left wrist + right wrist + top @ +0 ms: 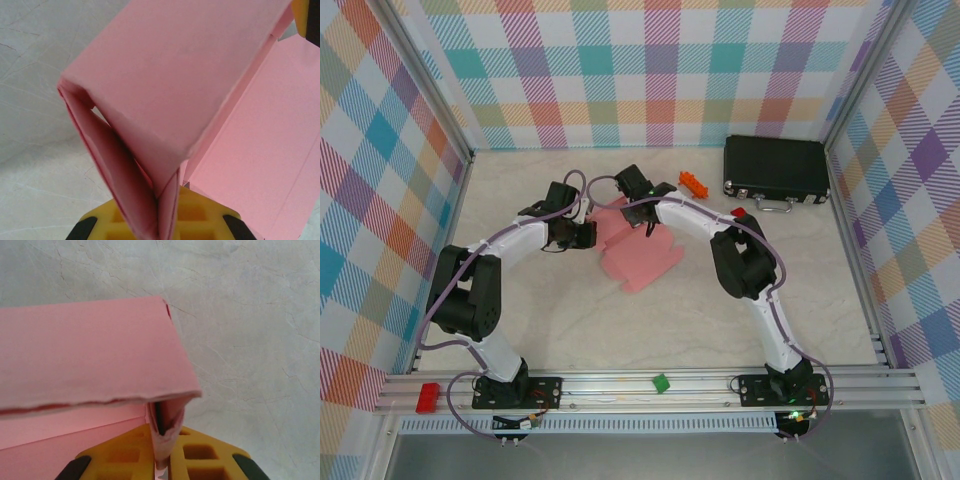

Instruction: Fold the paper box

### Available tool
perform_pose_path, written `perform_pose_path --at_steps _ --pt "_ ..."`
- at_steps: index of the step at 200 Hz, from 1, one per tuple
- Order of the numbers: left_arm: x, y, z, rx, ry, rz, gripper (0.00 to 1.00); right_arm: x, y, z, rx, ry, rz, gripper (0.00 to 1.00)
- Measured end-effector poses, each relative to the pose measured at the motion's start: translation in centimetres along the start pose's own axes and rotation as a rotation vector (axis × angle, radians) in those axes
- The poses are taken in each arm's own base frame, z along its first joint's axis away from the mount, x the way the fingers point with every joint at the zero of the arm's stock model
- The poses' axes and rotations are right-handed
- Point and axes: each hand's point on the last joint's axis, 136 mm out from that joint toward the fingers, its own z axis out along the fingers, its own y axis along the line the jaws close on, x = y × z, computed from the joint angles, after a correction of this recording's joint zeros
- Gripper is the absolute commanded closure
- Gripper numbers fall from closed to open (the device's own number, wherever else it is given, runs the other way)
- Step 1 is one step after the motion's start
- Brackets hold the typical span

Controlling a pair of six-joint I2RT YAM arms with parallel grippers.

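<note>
Paper box [642, 258] sits mid tabletop [820, 300], half-formed. My left tool [167, 222] at its 9 o'clock and right tool [162, 460] at 12 both pinch raised walls. I'd grip firm, squaring walls along creases without tearing.

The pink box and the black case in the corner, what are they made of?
The paper box looks like thin matte pink card: it holds sharp creases and shows thin edges. The black case seems to be hard plastic with a slight sheen, and its handle is shiny like metal.
</note>
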Motion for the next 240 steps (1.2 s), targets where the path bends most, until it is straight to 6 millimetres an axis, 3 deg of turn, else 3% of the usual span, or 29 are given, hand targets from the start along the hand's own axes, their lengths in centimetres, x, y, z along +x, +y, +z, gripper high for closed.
perform_pose_path --at_steps 50,71,141,179,240 --pt "-0.1 0.0 0.0 0.000 -0.003 0.001 0.95 -0.2 0.1 0.1 -0.004 -0.002 -0.001 0.85" --pt "-0.1 0.0 0.0 -0.002 -0.002 0.000 0.96 -0.2 0.1 0.2 -0.005 0.001 -0.001 0.79" --pt "0.0 0.4 0.0 -0.025 0.000 -0.001 0.96 3.6 0.6 1.5 -0.023 0.098 -0.033 0.64" --pt "0.0 0.5 0.0 -0.028 0.000 -0.001 0.96 3.4 0.6 0.3 -0.044 0.087 -0.033 0.48" --pt "0.0 0.8 0.0 -0.045 -0.004 -0.019 0.96 4.5 0.9 -2.7 -0.107 0.082 -0.031 0.32"
